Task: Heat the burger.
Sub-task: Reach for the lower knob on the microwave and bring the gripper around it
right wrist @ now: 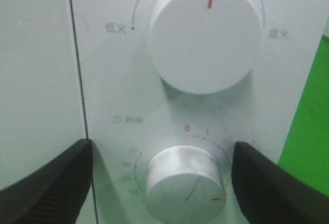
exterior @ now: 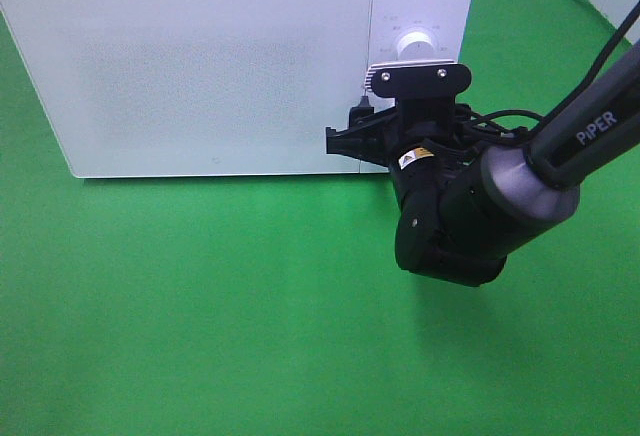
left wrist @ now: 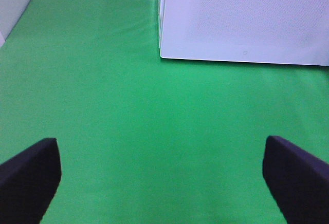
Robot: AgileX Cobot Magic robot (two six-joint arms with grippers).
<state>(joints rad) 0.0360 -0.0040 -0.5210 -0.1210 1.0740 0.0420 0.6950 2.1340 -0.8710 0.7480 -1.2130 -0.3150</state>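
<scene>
Exterior high view, arm: the black right arm (exterior: 560,146) slants in from the right edge, its wrist bent toward the control panel of the white microwave (exterior: 200,66).
Exterior high view, right tool: the right tool (exterior: 350,138) sits at the panel below the upper dial (exterior: 413,44); its spread is hidden here.
Exterior high view, setting: door shut, green tabletop (exterior: 200,306).
Left wrist view, left tool: the left tool (left wrist: 163,180), seen only here, is spread wide and empty over the tabletop, well apart from the microwave.
Right wrist view, right tool: jaws wide, one finger (right wrist: 51,183) on each side of the lower dial (right wrist: 182,180), gripping nothing.
Right wrist view, detail: numbered scale legible only here.
Burger: in no view; place cannot be told.
</scene>
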